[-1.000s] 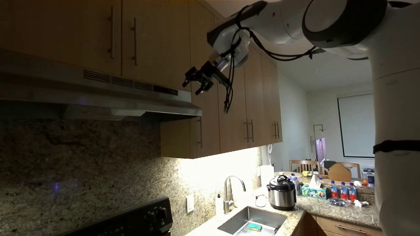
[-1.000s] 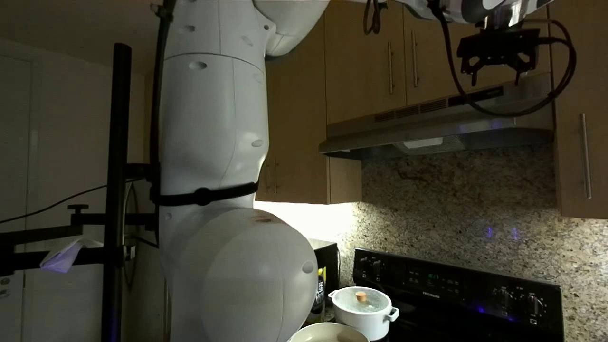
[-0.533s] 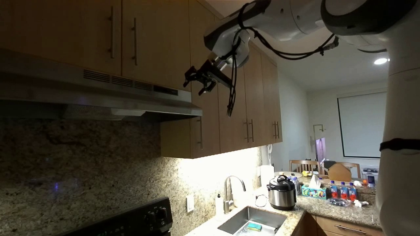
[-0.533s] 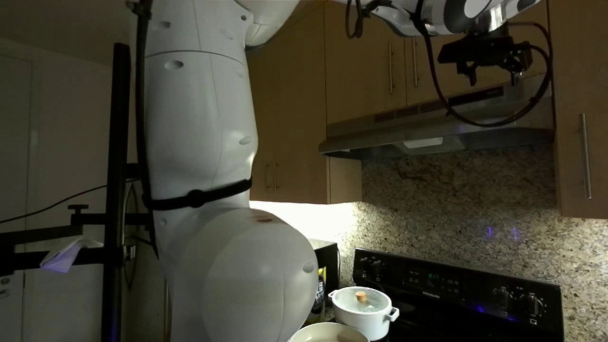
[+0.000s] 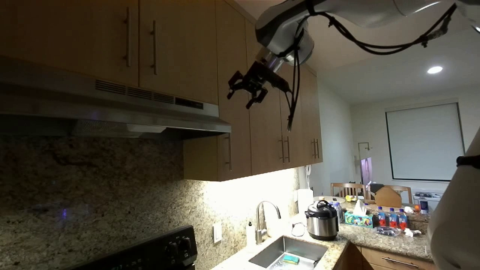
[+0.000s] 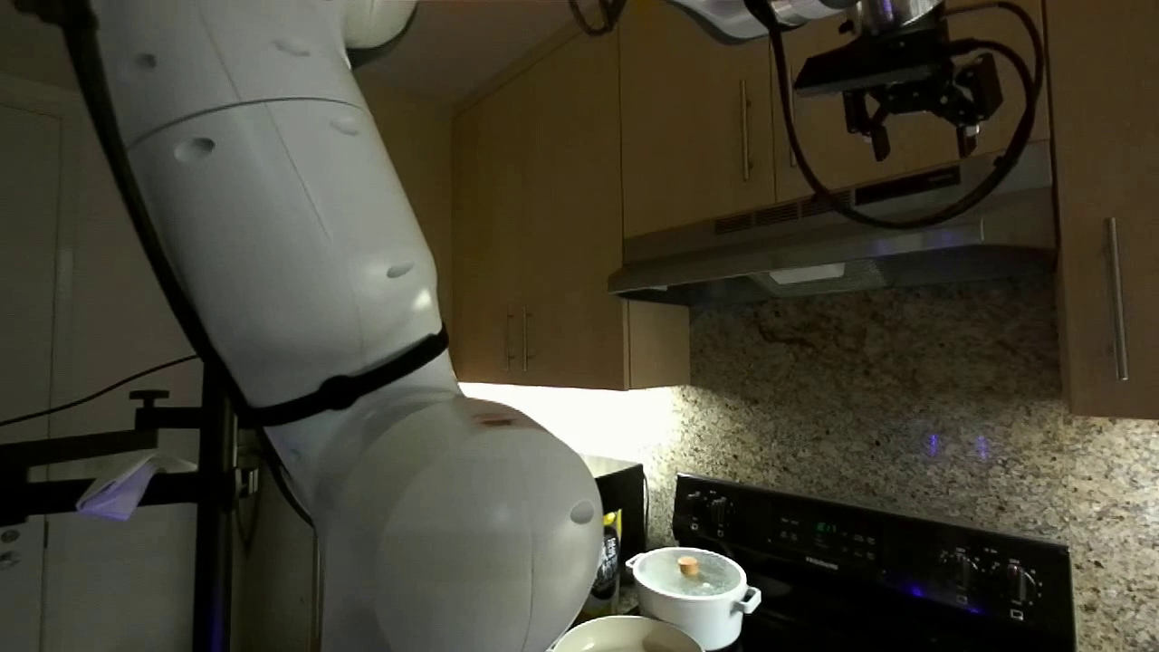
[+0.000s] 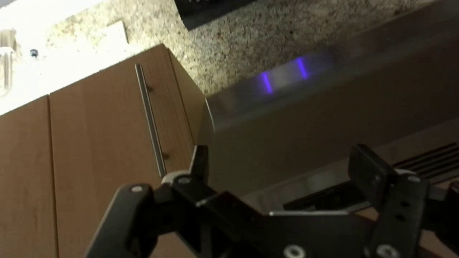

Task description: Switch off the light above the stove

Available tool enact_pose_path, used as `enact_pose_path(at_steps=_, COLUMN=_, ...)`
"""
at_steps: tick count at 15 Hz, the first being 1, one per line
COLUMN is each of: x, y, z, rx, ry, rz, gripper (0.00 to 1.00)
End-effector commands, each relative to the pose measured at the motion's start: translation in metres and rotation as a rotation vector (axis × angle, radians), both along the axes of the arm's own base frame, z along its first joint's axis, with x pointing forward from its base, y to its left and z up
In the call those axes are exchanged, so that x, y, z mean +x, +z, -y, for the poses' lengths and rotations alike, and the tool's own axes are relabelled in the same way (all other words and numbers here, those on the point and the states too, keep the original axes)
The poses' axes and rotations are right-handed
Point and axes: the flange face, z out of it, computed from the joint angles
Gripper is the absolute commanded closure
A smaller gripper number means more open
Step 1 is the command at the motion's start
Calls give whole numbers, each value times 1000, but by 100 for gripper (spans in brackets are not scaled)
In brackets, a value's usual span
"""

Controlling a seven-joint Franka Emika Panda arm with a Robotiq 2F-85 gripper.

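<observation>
The steel range hood (image 5: 112, 107) is under the upper cabinets; it also shows in an exterior view (image 6: 833, 240) and the wrist view (image 7: 287, 143). A pale light cover (image 5: 146, 128) is on its underside, also seen in an exterior view (image 6: 806, 273); it looks unlit. A dark control strip (image 5: 189, 103) sits on the hood's upper front, also in an exterior view (image 6: 907, 184). In the wrist view the strip (image 7: 328, 197) lies partly behind the jaws; its switches are too dark to make out. My gripper (image 5: 239, 101) (image 6: 924, 151) (image 7: 278, 154) is open, empty and apart from the hood.
Upper cabinets (image 5: 180, 48) with bar handles flank the hood. Below is the black stove panel (image 6: 869, 543) with a white lidded pot (image 6: 693, 607) nearby. A bright light shines on the backsplash above the sink (image 5: 283, 243). Black cables (image 5: 294, 93) hang from the wrist.
The arm has swung back. My gripper has moved away from the hood, rightward in an exterior view and leftward in an exterior view, and turned slightly. It stays open.
</observation>
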Motion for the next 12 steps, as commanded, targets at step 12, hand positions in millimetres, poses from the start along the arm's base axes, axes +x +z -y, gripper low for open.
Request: enact_pose_path(at_steps=12, x=-21, y=-118, z=11, rx=99, ry=139, rz=-446, gripper=0)
